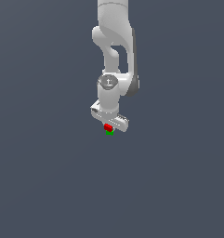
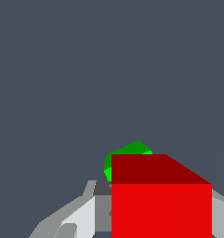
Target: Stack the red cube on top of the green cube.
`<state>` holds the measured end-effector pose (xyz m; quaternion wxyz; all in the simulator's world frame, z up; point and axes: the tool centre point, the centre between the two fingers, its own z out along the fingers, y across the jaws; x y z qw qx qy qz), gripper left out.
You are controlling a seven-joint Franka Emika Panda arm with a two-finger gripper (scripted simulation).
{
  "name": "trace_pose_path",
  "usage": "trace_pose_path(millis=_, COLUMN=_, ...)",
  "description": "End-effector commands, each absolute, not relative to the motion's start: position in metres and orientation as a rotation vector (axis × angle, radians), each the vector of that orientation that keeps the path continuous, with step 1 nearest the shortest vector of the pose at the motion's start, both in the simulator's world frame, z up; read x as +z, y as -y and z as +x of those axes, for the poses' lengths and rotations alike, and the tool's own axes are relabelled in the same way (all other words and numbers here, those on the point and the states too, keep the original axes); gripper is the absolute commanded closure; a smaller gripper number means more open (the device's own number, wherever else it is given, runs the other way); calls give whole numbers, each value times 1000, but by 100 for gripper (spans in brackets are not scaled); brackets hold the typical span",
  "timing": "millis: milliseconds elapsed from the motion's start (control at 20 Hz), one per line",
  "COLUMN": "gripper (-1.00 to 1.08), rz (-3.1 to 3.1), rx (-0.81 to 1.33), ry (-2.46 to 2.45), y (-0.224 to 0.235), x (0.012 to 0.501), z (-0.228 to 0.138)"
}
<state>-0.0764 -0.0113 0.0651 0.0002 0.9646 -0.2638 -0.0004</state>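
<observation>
Flat grey tabletop (image 1: 48,186), arm overhead.
Fingers (image 2: 81,218) clamped on red cube (image 1: 108,127); green cube (image 1: 109,132) directly beneath, peeking out at 6 o'clock.

Count: 1 red cube (image 1: 108,127), 1 green cube (image 1: 109,132), so 2 cubes total, one per colour. 1 robot arm (image 1: 114,44) with 1 gripper (image 1: 109,125). Wrist view agrees: 1 red cube (image 2: 161,204) filling the near field, 1 green cube (image 2: 127,151) partly hidden behind it, and 2 grey fingers (image 2: 81,216), one on each side of the red cube. Nothing else countable in either view.
</observation>
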Motion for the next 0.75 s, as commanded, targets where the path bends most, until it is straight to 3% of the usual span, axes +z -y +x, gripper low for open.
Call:
trace_pose_path(millis=0, gripper=108, rz=3030, rx=1, ry=829, y=10, x=63, z=-80)
trace_pose_path(millis=200, gripper=108, rz=3030, rx=1, ry=829, y=9, x=62, z=-80)
trace_pose_path(millis=250, gripper=-92, rz=3030, rx=1, ry=829, y=9, x=62, z=-80)
trace_pose_path(millis=700, gripper=-92, rz=3030, rx=1, ry=829, y=9, x=62, z=-80)
